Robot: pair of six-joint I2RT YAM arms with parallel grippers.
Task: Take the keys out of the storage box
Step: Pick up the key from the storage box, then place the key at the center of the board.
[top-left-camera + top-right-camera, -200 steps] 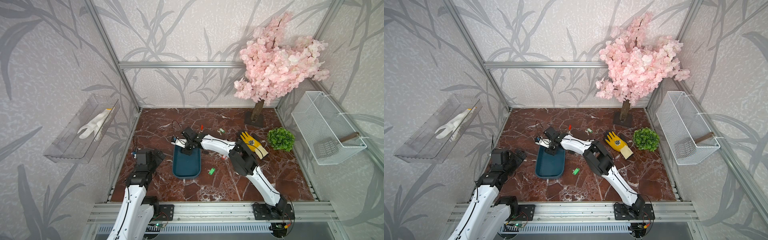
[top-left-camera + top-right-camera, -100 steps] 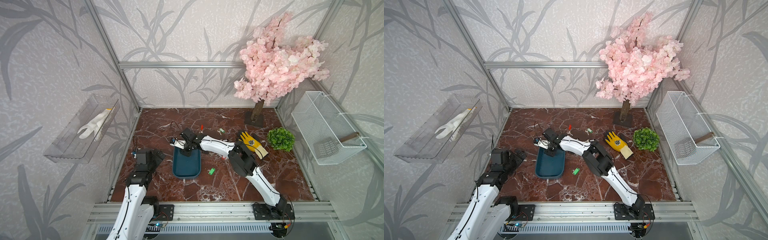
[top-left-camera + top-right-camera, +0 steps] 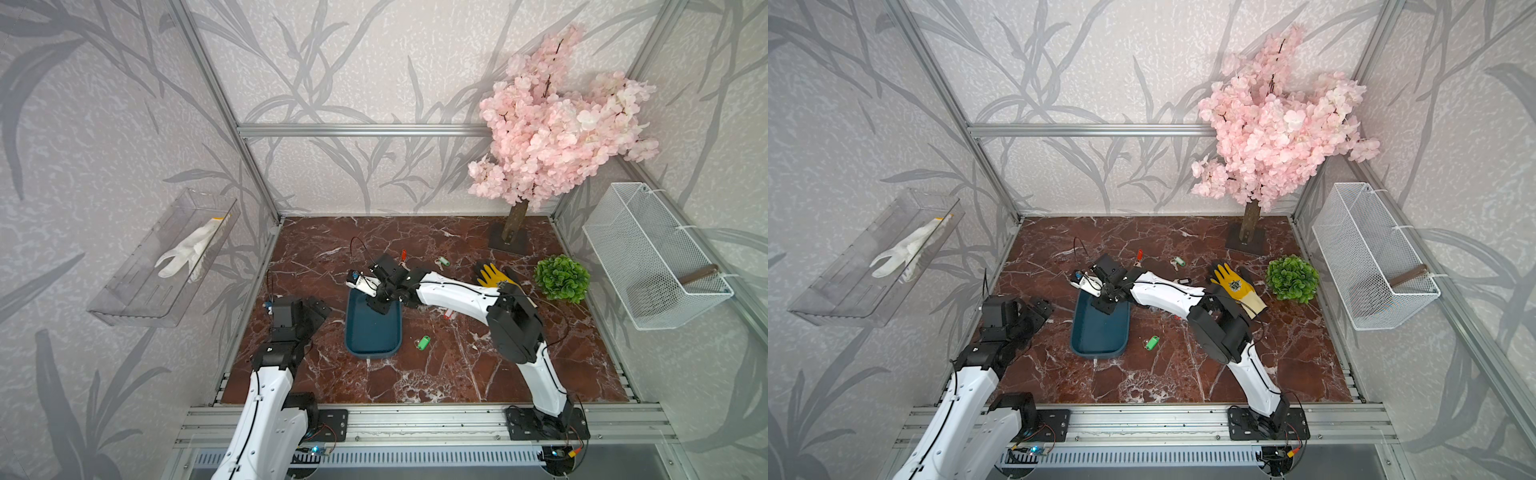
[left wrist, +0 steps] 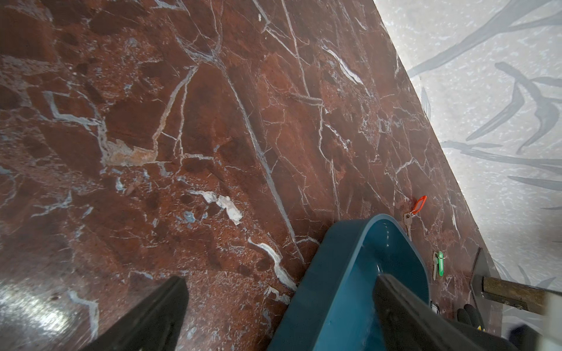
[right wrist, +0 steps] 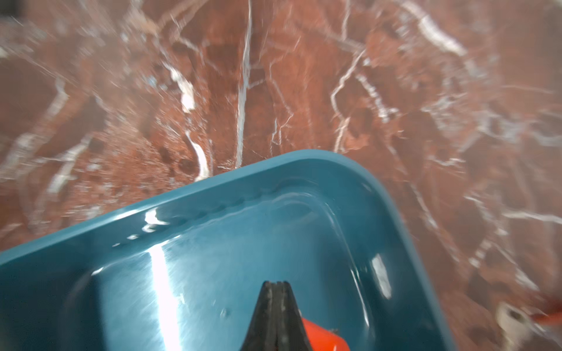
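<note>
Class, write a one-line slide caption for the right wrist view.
Shut right gripper over the storage box, beside a red key tag.

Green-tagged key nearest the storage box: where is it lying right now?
In both top views the green-tagged key lies on the marble table, just outside the storage box, off its right long side near the front corner.
</note>
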